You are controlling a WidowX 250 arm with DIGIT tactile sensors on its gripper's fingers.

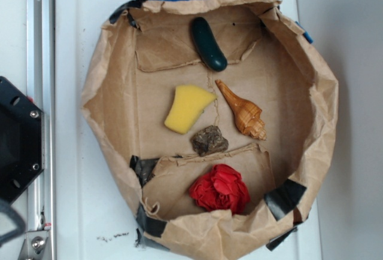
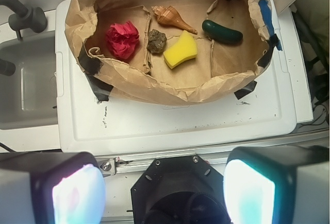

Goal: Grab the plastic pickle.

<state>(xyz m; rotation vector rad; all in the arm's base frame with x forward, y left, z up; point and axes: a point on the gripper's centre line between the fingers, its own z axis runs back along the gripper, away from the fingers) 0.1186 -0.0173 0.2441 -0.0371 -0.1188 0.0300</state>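
The plastic pickle (image 1: 208, 43) is a glossy dark green oblong lying on the floor of a brown paper bin (image 1: 108, 92), near its far wall. In the wrist view the pickle (image 2: 221, 32) lies at the upper right inside the bin (image 2: 154, 87). My gripper (image 2: 164, 183) is open, with its two pale pads (image 2: 77, 193) wide apart and nothing between them. It hangs over the black robot base (image 2: 180, 193), well short of the bin and far from the pickle.
Also in the bin are a yellow sponge (image 1: 187, 108), an orange-brown seashell (image 1: 242, 110), a dark rock (image 1: 209, 140) and a red crumpled flower (image 1: 220, 189). The bin stands on a white board (image 2: 170, 126). A metal rail (image 1: 39, 63) and the black base (image 1: 18, 140) are at the left.
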